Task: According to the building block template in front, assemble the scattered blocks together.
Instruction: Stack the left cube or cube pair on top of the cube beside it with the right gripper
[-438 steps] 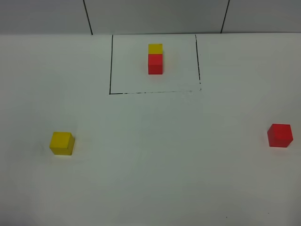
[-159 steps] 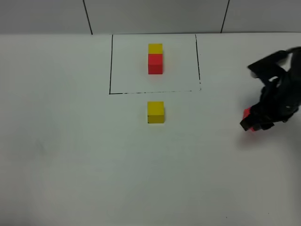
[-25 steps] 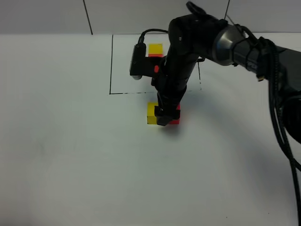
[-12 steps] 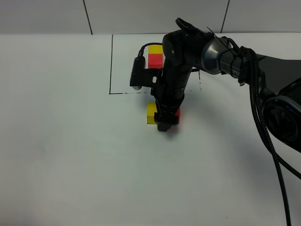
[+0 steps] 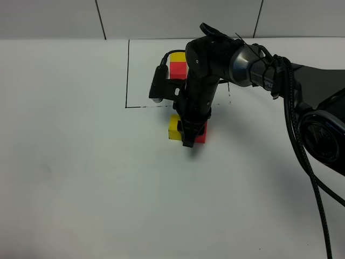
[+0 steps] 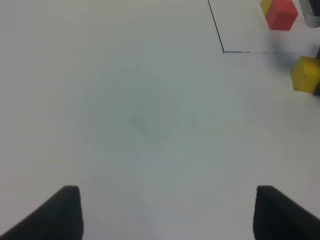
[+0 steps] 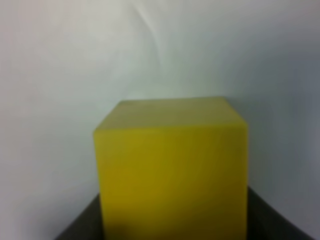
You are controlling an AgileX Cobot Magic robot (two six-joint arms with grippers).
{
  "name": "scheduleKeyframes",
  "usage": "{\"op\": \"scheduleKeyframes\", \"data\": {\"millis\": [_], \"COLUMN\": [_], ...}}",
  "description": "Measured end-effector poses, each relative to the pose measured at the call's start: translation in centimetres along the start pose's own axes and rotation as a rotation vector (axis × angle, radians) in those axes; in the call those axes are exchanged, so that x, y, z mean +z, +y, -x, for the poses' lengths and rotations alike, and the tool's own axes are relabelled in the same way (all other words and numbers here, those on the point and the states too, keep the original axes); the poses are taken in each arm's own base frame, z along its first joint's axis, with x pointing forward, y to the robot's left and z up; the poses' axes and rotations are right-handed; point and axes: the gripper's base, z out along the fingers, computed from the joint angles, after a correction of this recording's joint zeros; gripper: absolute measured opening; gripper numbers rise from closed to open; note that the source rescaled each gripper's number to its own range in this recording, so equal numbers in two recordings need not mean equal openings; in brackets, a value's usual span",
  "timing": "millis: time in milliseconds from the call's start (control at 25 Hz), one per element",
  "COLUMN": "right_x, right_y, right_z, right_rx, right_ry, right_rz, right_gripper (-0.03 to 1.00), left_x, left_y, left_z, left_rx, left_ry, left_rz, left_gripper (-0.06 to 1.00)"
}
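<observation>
The building block template (image 5: 177,62), yellow joined to red inside a black outline (image 5: 127,75), is partly hidden behind my right arm; it also shows in the left wrist view (image 6: 280,12). The scattered yellow cube (image 5: 173,128) sits just in front of the outline. My right gripper (image 5: 190,136) reaches across the middle, shut on the scattered yellow cube (image 5: 201,134), which it holds against the red cube's left side at table level. The right wrist view is filled by the yellow cube (image 7: 172,165). My left gripper (image 6: 168,195) is open and empty over bare table, well away from the yellow cube (image 6: 306,74).
The white table (image 5: 64,178) ends at a grey wall along its far edge. The right arm's links and cable (image 5: 302,118) stretch in from the right side over the table.
My right gripper has stayed nearly in place beside the red cube. The yellow cube has moved slightly back; the template has not moved.
</observation>
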Motion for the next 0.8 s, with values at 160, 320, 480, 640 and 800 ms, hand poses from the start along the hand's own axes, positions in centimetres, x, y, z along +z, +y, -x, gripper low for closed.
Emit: {"op": "scheduleKeyframes", "data": {"millis": [160,320,480,640,800], "right_x": [-0.6,-2.6,-2.9,-2.8,-2.5], "right_y": [-0.1,0.2,0.1,0.3,0.5], "right_z": [-0.1,0.0,-0.2,0.2,0.5], "right_rx": [0.269,0.801,1.180,1.327,1.362], "right_ry": [0.010,-0.004,0.003,-0.015,-0.032], "right_rz": [-0.015,-0.016,-0.034,-0.046,-0.057], "right_gripper": [0.01,0.01,0.01,0.01,0.01], "left_x": [0.0,0.0,0.0,0.0,0.0], "left_y": [0.0,0.0,0.0,0.0,0.0], "left_z": [0.0,0.0,0.0,0.0,0.0], "left_rx": [0.000,0.000,0.000,0.000,0.000], "left_ry": [0.000,0.000,0.000,0.000,0.000], "left_rz": [0.000,0.000,0.000,0.000,0.000], "left_gripper": [0.50,0.50,0.50,0.49,0.49]}}
